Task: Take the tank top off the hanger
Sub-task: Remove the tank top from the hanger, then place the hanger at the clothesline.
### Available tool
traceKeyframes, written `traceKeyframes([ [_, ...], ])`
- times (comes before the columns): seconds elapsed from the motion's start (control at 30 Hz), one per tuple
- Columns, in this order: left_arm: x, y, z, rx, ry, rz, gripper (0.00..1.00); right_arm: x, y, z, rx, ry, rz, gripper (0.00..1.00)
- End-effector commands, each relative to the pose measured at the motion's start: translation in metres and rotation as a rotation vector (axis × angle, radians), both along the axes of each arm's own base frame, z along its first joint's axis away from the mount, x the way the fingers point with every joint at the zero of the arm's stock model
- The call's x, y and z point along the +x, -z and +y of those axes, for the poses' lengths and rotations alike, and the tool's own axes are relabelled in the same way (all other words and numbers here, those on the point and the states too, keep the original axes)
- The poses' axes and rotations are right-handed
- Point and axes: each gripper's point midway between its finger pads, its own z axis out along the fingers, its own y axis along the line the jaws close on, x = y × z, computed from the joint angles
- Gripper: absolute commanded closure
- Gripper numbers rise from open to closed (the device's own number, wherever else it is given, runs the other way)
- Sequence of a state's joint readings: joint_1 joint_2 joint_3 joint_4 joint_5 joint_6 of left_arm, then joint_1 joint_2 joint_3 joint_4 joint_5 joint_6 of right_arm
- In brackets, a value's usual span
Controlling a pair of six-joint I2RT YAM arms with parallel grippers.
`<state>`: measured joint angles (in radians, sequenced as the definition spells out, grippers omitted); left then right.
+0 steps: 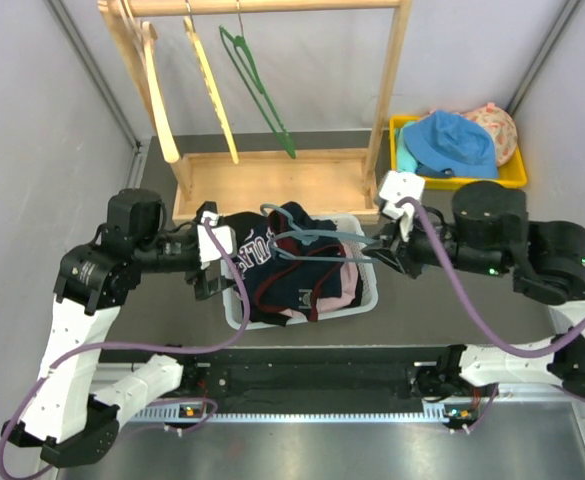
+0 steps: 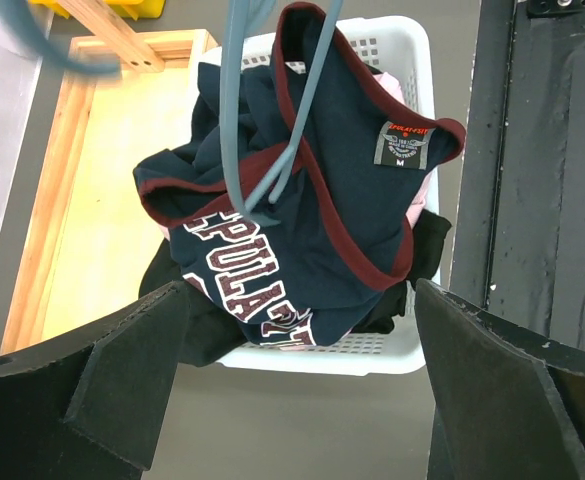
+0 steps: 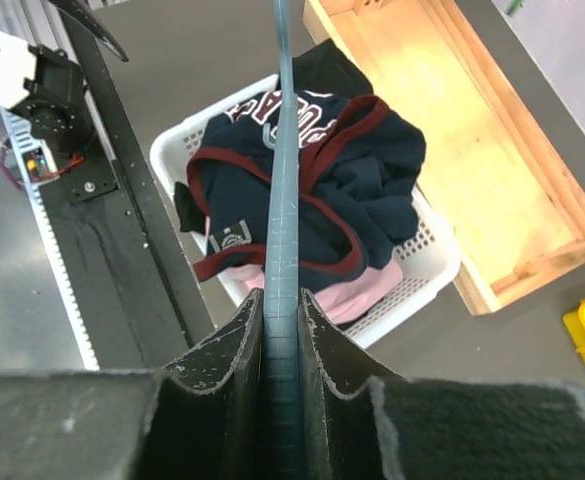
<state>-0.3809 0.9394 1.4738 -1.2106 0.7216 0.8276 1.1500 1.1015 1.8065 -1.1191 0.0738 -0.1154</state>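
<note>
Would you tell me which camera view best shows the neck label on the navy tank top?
The left wrist view: the dark rectangular neck label of the navy maroon-trimmed tank top faces the camera, large and unobstructed. The right wrist view shows it smaller and slanted; the top view shows only a tiny pale patch.

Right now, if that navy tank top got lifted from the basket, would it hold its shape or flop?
Probably floppy: the tank top lies crumpled in soft folds over the basket. Likely light, being thin fabric. Its maroon-trimmed straps loop around the hanger, so it may snag.
</note>
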Motion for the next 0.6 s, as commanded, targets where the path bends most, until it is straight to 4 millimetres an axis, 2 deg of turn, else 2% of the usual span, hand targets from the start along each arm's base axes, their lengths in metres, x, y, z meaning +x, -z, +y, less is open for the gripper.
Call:
traceKeyframes([
  [0.0,0.003,-0.018,-0.003,-0.041,0.002,-0.064,0.01,-0.013,-0.047,-0.023,0.216,0.027,-0.031,1.0],
  [0.07,0.003,-0.016,-0.002,-0.039,-0.001,-0.062,0.01,-0.018,-0.066,-0.033,0.303,0.025,-0.057,1.0],
  [0.1,0.004,-0.015,-0.002,-0.036,-0.004,-0.06,0.01,-0.023,-0.077,-0.046,0.357,0.028,-0.079,1.0],
  [0.2,0.003,-0.014,-0.002,-0.038,-0.002,-0.058,0.01,-0.025,-0.093,-0.058,0.461,0.038,-0.125,1.0],
  [0.23,0.003,-0.015,-0.002,-0.039,0.001,-0.057,0.01,-0.029,-0.1,-0.07,0.507,0.041,-0.147,1.0],
  [0.33,0.003,-0.017,-0.001,-0.044,-0.008,-0.06,0.01,-0.024,-0.102,-0.076,0.53,0.079,-0.169,1.0],
  [0.47,0.003,-0.019,0.001,-0.043,-0.02,-0.068,0.01,0.007,-0.093,-0.084,0.462,0.262,-0.189,1.0],
  [0.57,0.004,-0.02,0.002,-0.04,-0.024,-0.074,0.01,0.023,-0.092,-0.091,0.431,0.362,-0.211,1.0],
])
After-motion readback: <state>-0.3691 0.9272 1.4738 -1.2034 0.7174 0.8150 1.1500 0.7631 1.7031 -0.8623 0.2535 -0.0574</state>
